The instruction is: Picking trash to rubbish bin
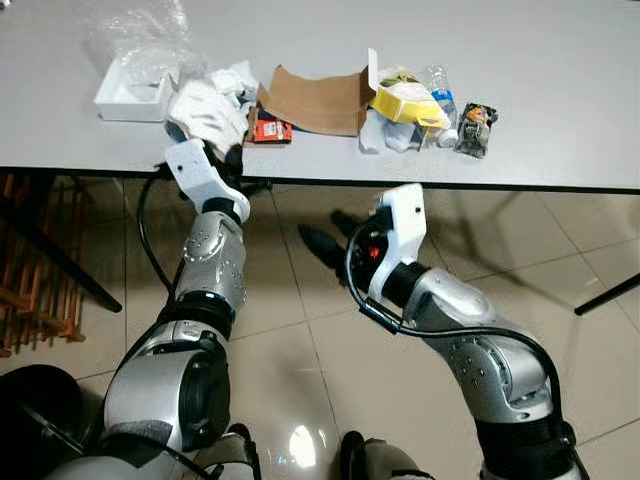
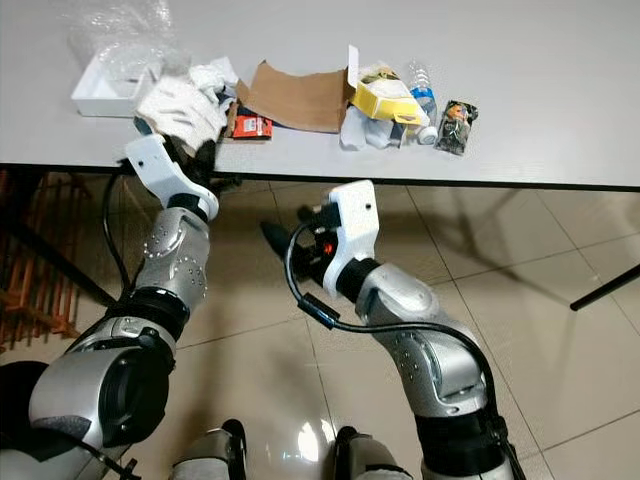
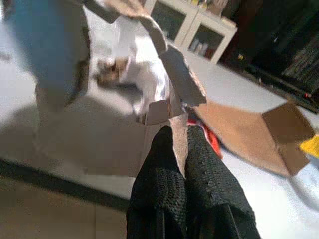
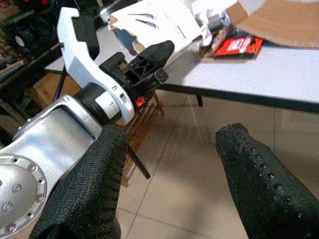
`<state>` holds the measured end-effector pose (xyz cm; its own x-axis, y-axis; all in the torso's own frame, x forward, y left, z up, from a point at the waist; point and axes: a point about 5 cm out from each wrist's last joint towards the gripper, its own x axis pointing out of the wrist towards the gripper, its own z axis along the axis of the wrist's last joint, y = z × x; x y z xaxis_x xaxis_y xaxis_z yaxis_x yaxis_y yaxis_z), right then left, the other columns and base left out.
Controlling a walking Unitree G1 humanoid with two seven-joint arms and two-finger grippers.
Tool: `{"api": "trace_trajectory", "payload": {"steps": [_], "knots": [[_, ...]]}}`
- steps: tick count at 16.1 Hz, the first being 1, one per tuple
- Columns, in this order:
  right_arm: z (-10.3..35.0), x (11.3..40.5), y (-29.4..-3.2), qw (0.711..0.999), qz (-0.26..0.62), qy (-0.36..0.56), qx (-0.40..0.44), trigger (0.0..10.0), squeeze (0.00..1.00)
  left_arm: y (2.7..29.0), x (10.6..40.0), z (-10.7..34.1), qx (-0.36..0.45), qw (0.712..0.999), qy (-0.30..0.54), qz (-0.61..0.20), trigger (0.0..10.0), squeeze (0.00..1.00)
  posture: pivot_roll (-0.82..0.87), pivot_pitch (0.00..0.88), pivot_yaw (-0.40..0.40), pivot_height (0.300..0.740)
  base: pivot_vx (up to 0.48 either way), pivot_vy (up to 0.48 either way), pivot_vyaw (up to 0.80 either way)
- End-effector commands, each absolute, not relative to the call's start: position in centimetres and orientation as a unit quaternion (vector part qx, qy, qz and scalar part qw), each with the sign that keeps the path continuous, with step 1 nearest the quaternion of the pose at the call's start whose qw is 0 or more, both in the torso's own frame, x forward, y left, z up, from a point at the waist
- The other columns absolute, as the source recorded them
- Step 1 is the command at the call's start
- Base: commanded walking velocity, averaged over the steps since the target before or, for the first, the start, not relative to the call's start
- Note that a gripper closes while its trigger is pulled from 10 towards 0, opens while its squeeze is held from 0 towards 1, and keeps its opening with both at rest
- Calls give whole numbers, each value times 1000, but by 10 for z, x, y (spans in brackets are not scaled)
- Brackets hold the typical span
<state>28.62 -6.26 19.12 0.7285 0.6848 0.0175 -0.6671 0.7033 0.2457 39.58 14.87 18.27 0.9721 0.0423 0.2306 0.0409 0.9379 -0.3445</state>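
Glossy beige floor tiles run under a grey table whose near edge crosses the head views. At that edge the left gripper has its two black fingers pressed together on a torn piece of white card — the card sits pinched between the fingertips and rises up and away from them, bent and ragged. From the head camera this same piece shows as a crumpled white sheet lying over the table's front edge, right above the left wrist.

Just beyond it lie a small red packet and a flattened brown cardboard piece. To the robot's left of the sheet stands a white tray with clear plastic wrap over it. Further to the right along the table are a yellow box, a clear plastic bottle and a dark printed wrapper, all close together.

The right gripper hangs in front of the table over the floor — its fingers are spread wide apart with nothing between them, and it points toward the left arm.
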Motion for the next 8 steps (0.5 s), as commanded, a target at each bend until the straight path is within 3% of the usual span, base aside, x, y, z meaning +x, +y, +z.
{"api": "trace_trajectory", "payload": {"steps": [1,7,8], "knots": [[190,288,-66,924,362,36,118,10000,0,145,394,181,-167,978,-122,-1,10000,0,-109,134,-48,740,0,0,0],[195,302,-71,933,341,9,116,10000,0,130,382,211,-94,972,-215,-27,10000,0,-85,88,-36,740,0,0,0],[200,315,-84,952,282,-9,119,10000,0,128,375,218,-54,968,-245,-20,10000,0,-74,74,-28,740,0,0,0]]}}
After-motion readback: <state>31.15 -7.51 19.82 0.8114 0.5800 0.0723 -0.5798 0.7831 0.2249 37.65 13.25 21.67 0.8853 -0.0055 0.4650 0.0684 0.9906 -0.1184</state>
